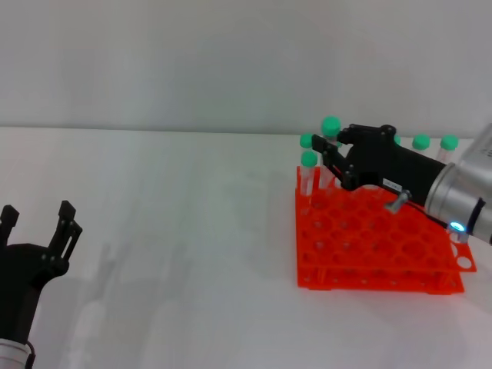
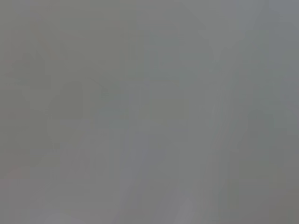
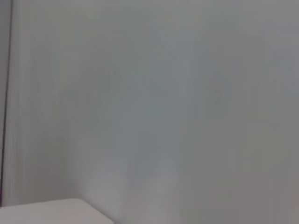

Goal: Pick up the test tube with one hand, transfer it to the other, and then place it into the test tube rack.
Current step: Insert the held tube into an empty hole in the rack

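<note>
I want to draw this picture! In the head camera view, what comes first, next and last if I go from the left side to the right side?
Left gripper with its fingers open → bare white table → right gripper among the green-capped tubes over the orange-red test tube rack.

You see a bright orange-red test tube rack (image 1: 369,246) gridded with round holes, green caps (image 1: 421,142) on clear tubes, a green-capped test tube (image 1: 330,125), black right gripper (image 1: 332,157), black left gripper (image 1: 34,223), white table (image 1: 169,231), grey wall (image 1: 192,61).

Probably a lab: test tube rack (image 1: 377,242) on white table (image 1: 192,231).
</note>
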`<state>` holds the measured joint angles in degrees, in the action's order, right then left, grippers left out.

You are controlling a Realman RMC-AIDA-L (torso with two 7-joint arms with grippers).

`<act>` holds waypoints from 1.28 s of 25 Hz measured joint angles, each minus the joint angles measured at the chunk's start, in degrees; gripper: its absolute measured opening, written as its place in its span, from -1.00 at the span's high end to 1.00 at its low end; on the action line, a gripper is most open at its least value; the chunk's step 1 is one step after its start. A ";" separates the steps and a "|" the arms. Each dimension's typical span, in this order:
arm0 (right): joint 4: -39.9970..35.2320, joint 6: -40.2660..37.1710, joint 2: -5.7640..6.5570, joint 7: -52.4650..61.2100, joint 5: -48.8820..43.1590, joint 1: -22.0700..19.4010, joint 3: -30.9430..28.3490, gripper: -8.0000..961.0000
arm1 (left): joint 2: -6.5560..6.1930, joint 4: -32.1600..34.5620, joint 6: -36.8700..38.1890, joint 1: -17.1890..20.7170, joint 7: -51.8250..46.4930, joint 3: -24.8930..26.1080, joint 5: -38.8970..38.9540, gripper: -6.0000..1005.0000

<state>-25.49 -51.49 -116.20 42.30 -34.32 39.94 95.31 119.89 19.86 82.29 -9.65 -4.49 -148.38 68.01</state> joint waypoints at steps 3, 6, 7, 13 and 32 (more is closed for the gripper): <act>0.08 2.34 -0.02 0.32 0.23 0.97 0.70 0.46 | -0.01 0.00 -0.27 -0.16 -0.11 0.07 0.00 -0.70; 0.14 4.45 -0.02 0.78 0.29 1.49 1.30 0.45 | -0.01 -0.02 -0.59 -0.19 -1.29 0.45 0.03 -0.70; 0.18 4.76 -0.01 0.85 0.31 1.50 1.44 0.45 | -0.01 -0.05 -0.65 -0.19 -1.76 0.54 0.04 -0.70; 0.26 5.66 0.01 0.92 1.36 1.34 2.25 0.43 | -0.01 -0.66 -0.77 -0.15 -3.04 0.56 0.06 -0.70; 1.76 11.89 0.01 0.16 8.09 2.36 7.87 0.39 | -0.01 -1.42 -1.61 -0.84 -4.29 0.56 0.10 -0.70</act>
<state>-23.73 -39.59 -116.18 42.46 -26.23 42.31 103.18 119.88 18.44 80.68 -10.49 -8.78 -147.83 68.11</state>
